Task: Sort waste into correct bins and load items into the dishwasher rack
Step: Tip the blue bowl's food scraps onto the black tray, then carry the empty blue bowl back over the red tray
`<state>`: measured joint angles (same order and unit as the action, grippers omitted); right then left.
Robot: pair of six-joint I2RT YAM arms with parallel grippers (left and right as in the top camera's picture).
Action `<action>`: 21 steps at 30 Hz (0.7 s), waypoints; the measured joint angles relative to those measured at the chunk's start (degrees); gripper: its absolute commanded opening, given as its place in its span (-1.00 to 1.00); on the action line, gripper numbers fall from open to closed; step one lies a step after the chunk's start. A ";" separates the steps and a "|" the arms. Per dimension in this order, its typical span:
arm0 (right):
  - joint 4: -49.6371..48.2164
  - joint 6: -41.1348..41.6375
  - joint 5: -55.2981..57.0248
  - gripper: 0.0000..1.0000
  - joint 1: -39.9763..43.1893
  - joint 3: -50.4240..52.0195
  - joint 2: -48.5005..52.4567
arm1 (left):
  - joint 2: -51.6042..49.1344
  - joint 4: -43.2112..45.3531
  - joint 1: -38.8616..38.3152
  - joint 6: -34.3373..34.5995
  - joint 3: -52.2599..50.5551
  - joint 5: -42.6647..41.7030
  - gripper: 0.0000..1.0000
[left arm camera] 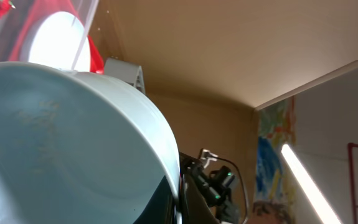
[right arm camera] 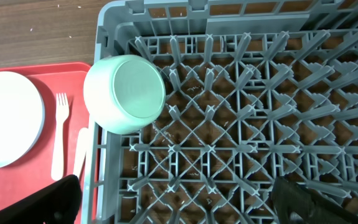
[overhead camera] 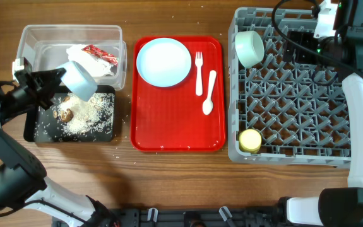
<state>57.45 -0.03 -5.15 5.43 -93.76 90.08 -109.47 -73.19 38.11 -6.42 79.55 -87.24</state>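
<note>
So, roughly halfway I'd say. My left gripper (overhead camera: 53,82) is clamped on a bowl (overhead camera: 80,79), tipped over the black tray (overhead camera: 33,129) at the left, where the rice (overhead camera: 89,113) and brown scraps (overhead camera: 64,115) lie. Napkin (overhead camera: 86,61) and wrapper (overhead camera: 99,53) sit in the clear tub (overhead camera: 42,34), upper left. The other bowl (overhead camera: 249,48) and yellow cup (overhead camera: 250,140) are in the rack (overhead camera: 295,94). Plate (overhead camera: 163,61), fork (overhead camera: 199,72) and spoon (overhead camera: 209,94) wait on the red tray (overhead camera: 175,120), centre. Right gripper (right arm camera: 179,205) hangs spread and empty over the rack.

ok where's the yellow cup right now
In the overhead view the yellow cup sits in the bottom-left corner of the dishwasher rack, just right of the red tray's lower corner.
</note>
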 measured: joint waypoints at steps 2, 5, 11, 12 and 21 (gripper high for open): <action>0.00 0.00 0.00 0.99 0.00 0.00 0.00 | 0.00 -0.11 0.00 1.16 0.00 -0.72 -0.92; -0.02 0.00 0.00 0.98 0.00 0.00 0.00 | 0.00 -0.81 0.00 2.73 0.00 -1.18 -0.92; -0.33 0.02 -0.26 0.99 0.00 0.00 0.00 | 1.57 -1.36 -1.36 3.67 0.00 -0.28 -0.92; -0.57 0.02 -0.68 0.99 0.02 0.00 0.00 | 2.93 -1.18 -2.40 3.76 0.02 1.20 -0.92; -1.49 2.73 -3.82 0.99 0.02 0.00 0.04 | 12.00 13.18 -32.83 13.46 1.42 32.74 -0.92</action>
<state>55.96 2.70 -8.97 5.45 -93.76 90.13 -97.47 -60.01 5.28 7.05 80.97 -54.50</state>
